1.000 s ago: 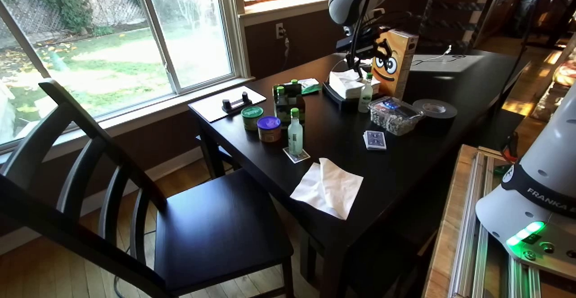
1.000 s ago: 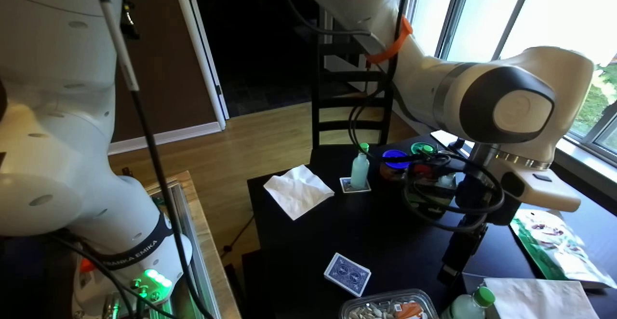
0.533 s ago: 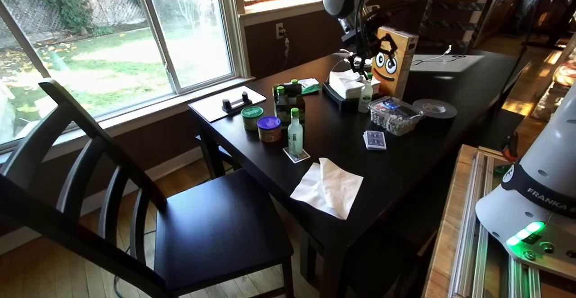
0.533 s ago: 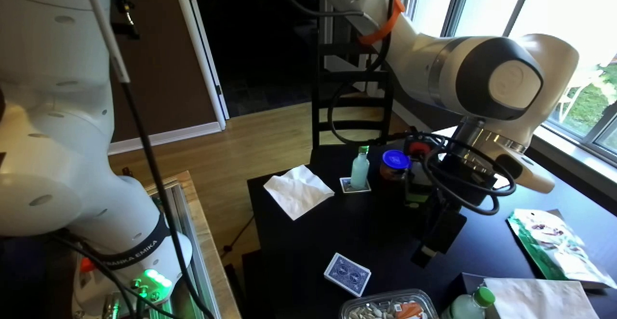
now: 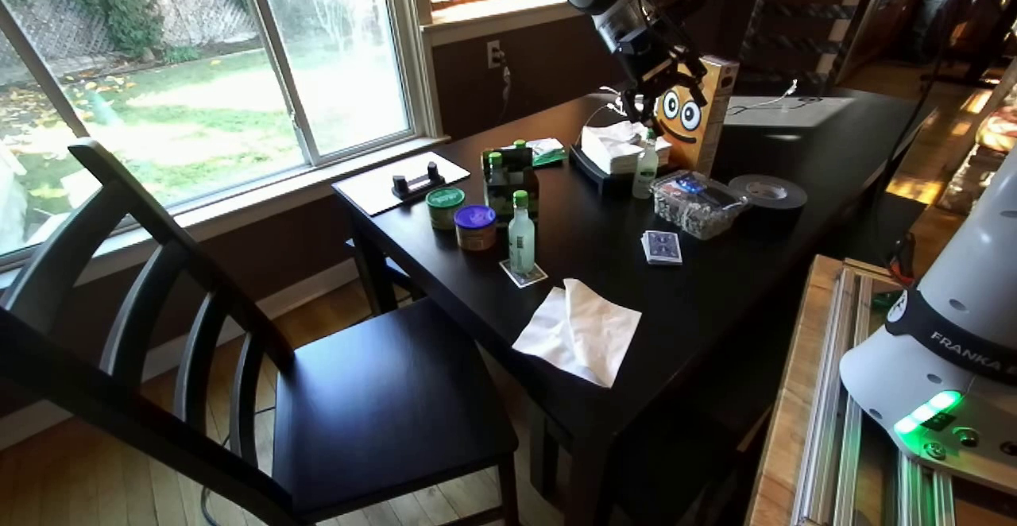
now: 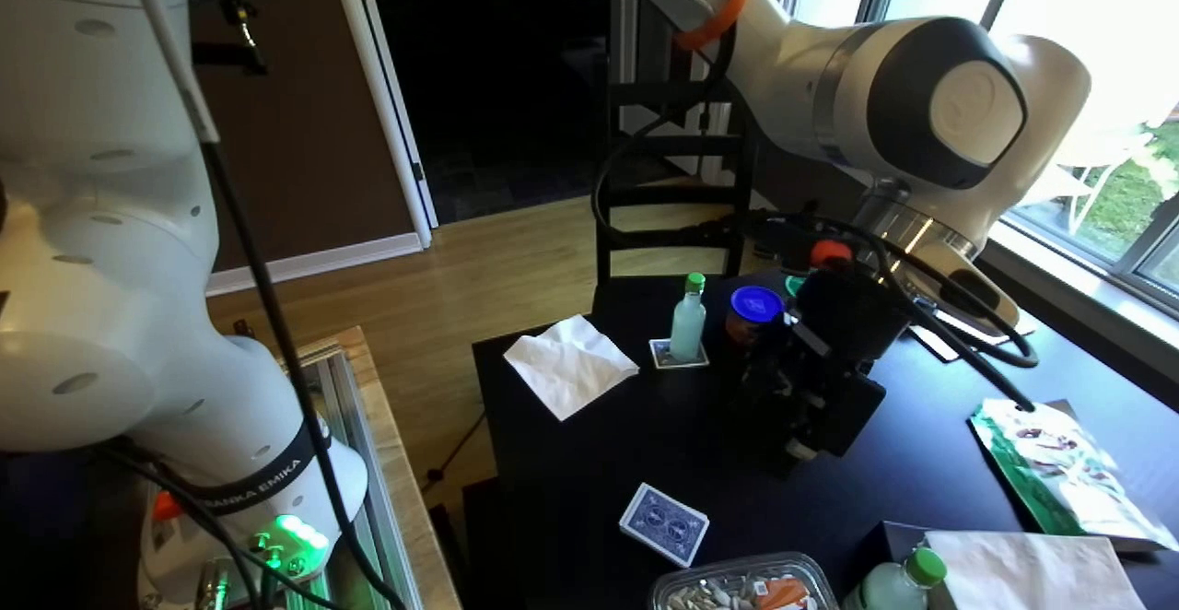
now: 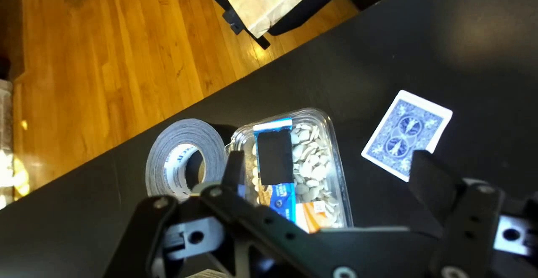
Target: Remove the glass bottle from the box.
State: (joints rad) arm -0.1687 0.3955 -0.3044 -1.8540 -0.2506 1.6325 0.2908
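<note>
A dark carton carrier [image 5: 511, 192] with green-capped glass bottles [image 5: 495, 162] poking out stands on the dark table. A frosted bottle with a green cap [image 5: 521, 240] stands upright on a card, also in an exterior view [image 6: 687, 324]. Another green-capped bottle [image 5: 644, 172] stands upright beside the napkin holder. A flat white and green pack [image 6: 1068, 467] lies behind the napkins, with no bottle on it. My gripper [image 5: 666, 103] is open and empty, above the napkin end of the table. In an exterior view the gripper [image 6: 774, 416] hides the carrier. In the wrist view its fingers [image 7: 328, 171] are wide apart.
A clear tray of pebbles [image 7: 309, 160], a tape roll [image 7: 185, 156] and a card deck [image 7: 405, 135] lie below the gripper. The brown eyed carton [image 5: 699, 117], napkin holder [image 5: 600, 180], two lidded tubs [image 5: 475, 228] and a spread napkin [image 5: 580, 331] are also on the table.
My gripper has turned and tilted, moving left and slightly up in an exterior view. It stays open. The bottles and other table objects have not moved.
</note>
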